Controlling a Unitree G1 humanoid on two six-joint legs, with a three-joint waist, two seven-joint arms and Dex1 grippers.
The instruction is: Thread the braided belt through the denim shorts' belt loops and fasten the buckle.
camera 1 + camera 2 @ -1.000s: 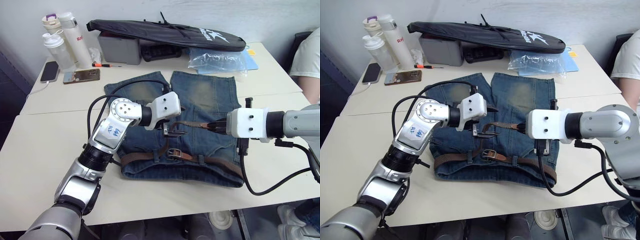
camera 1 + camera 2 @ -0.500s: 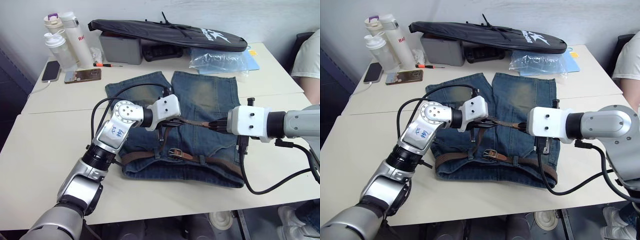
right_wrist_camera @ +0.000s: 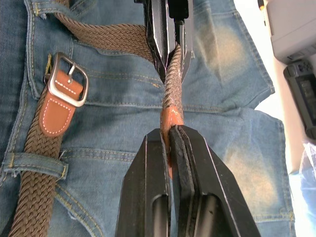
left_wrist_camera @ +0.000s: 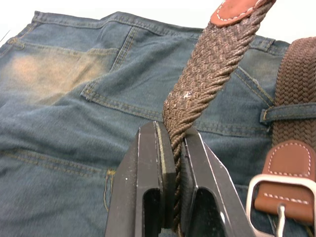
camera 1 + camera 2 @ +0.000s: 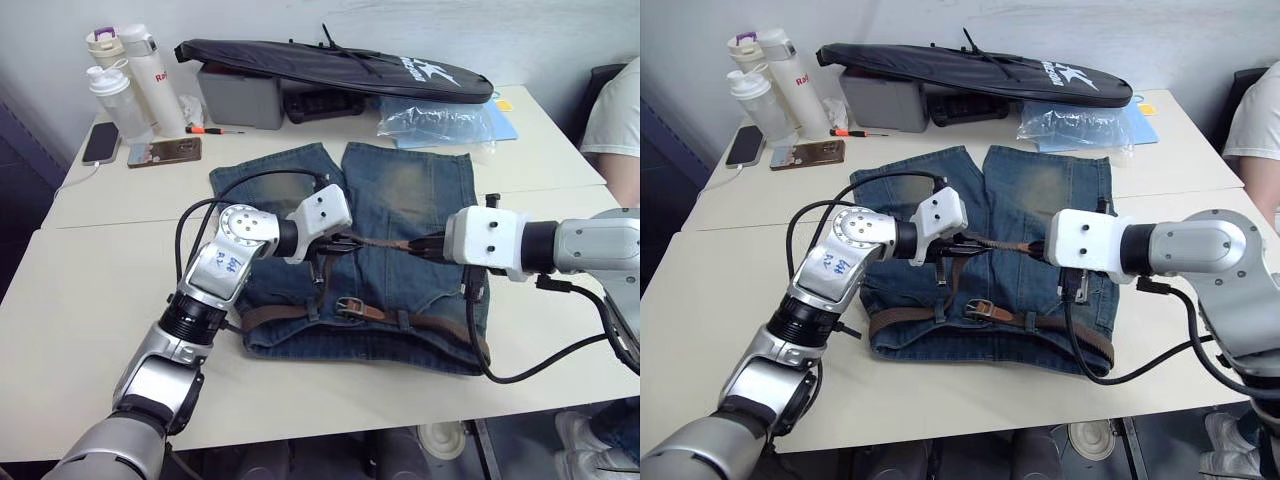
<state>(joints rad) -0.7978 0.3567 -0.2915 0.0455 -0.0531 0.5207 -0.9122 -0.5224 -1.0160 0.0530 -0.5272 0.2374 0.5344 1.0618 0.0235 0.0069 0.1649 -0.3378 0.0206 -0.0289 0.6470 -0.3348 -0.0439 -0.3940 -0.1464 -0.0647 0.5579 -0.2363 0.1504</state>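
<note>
Across the table point(image 5: 90, 290), from our left, we see the left arm bent at the elbow and reaching in over the denim shorts point(image 5: 400, 200), which lie flat mid-table; our left gripper point(image 5: 340, 243) is clamped on the braided belt point(image 5: 385, 243) at its woven part, fingers pointing toward the right arm; between the two grippers a short run of belt hangs off the denim, stretched roughly level; the right arm comes in horizontally from our right, and our right gripper point(image 5: 425, 246) is pinched on the belt's tan leather tip; the rest of the belt sits along the waistband at the near edge, passing under the belt loops point(image 5: 401, 320), with the buckle point(image 5: 348, 306) lying flat near the waistband's middle, unfastened. Left wrist view adds the weave squeezed between the fingers point(image 4: 158, 173) and the buckle's prong just beside them; right wrist view adds the tan tip between its pads point(image 3: 180, 163), the left gripper facing it, and a loop over the strap.
</note>
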